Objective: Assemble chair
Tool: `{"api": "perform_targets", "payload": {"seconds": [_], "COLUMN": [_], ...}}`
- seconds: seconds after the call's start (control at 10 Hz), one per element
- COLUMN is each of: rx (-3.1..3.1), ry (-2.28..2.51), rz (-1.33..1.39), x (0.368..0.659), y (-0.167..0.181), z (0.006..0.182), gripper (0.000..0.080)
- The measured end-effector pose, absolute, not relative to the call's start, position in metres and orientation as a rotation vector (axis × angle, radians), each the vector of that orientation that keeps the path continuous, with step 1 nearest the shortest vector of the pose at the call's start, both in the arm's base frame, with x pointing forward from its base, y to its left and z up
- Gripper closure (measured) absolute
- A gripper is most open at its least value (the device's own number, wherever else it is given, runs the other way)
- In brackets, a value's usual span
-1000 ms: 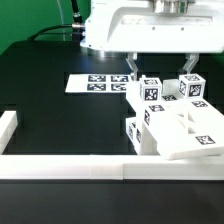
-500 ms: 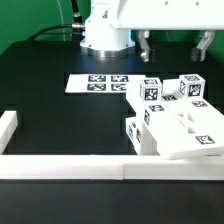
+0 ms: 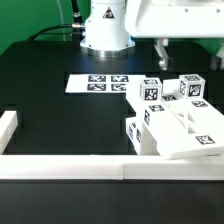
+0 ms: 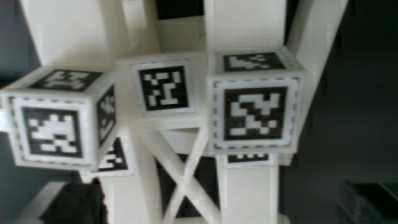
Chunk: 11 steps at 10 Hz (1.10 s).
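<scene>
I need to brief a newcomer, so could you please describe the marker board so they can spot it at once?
Start at the black table. The marker board lies flat on it, to the exterior view's left of the chair parts. Unlike those chunky blocks, it is a thin sheet carrying only tags.

Chair parts (image 3: 180, 122): chunky white plastic pieces bunched together on the black table, toward the exterior view's right, close to the near white rail. Black-and-white square tags on most faces. Small tagged blocks (image 3: 150, 90) stand at the far side of the cluster; a broad flat plate (image 3: 193, 143) lies tilted at the near side. Wrist view: tagged blocks (image 4: 249, 100) close together over white bars.
</scene>
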State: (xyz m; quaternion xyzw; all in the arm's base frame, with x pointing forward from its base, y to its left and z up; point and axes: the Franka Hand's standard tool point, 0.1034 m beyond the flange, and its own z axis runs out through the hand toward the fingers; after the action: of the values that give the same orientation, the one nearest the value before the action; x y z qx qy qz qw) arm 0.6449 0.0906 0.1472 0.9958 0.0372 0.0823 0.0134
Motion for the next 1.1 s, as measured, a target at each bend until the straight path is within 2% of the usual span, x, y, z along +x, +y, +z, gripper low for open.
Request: {"api": "perform_targets", "payload": {"seconds": [0.1,0.5,0.7,1.1], "rx": [3.105,3.103,3.100,3.098], "ry": [0.097,0.105,0.110,0.108], "rz": [0.273,0.274,0.293,0.298], "x": [0.645,0.646,0.639,0.633], "y": [0.103,0.099,0.098,0.096], "z": [0.139,0.140,0.130,0.122], "gripper": [0.0151,0.0151,0.0151,0.0151]}}
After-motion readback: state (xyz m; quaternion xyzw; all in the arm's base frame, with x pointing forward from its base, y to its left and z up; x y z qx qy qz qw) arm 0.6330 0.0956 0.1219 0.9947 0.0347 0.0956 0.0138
